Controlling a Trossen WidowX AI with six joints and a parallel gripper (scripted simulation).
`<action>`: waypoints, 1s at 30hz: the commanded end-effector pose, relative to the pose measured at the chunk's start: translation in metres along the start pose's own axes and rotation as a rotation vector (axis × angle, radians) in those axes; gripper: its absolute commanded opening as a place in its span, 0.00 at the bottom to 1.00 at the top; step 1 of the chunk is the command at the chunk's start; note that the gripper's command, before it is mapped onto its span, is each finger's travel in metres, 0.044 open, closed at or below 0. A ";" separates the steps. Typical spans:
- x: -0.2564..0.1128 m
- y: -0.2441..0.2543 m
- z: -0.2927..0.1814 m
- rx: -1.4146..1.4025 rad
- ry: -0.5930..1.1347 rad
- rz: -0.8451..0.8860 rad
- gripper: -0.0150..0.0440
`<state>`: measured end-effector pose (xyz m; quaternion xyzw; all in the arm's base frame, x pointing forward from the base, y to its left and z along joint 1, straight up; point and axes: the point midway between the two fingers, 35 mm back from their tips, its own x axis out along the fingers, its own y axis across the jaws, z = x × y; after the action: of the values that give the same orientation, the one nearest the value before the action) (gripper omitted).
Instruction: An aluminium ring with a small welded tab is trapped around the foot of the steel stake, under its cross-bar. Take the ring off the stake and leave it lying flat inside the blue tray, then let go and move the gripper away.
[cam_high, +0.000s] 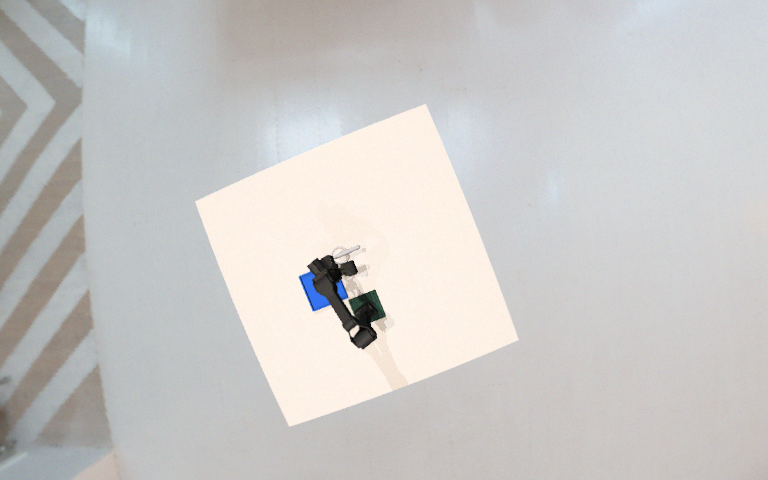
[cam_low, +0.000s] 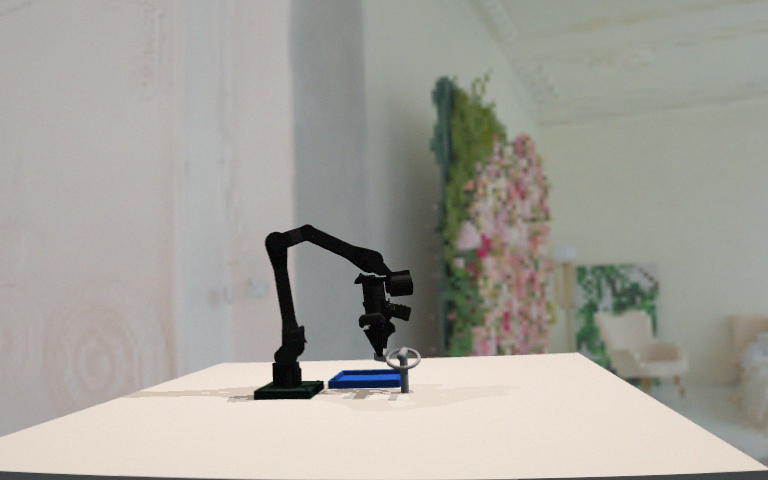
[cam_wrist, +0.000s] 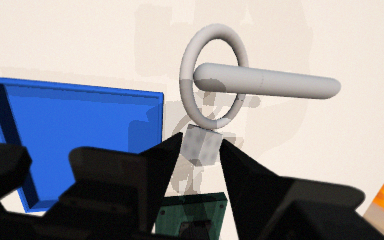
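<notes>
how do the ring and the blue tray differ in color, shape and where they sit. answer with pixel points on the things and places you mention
The ring (cam_high: 333, 250) (cam_low: 418, 363) (cam_wrist: 186, 102) is pale gray, while the tray (cam_high: 322, 297) (cam_low: 365, 385) (cam_wrist: 95, 120) is bright blue. The ring is a round, open loop; the tray is a shallow, straight-sided box. The ring is raised, its tab (cam_wrist: 201, 146) clamped in the gripper (cam_low: 380, 355) (cam_wrist: 201, 139), whereas the tray rests on the table.
</notes>
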<state>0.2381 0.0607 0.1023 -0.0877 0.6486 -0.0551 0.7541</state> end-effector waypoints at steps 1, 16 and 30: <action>-0.003 -0.001 0.002 0.008 -0.010 0.011 0.25; -0.007 -0.009 0.003 0.012 -0.006 0.050 0.25; -0.009 -0.017 0.004 0.018 -0.003 0.103 0.25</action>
<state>0.2404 0.0495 0.1128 -0.0534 0.6539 -0.0244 0.7543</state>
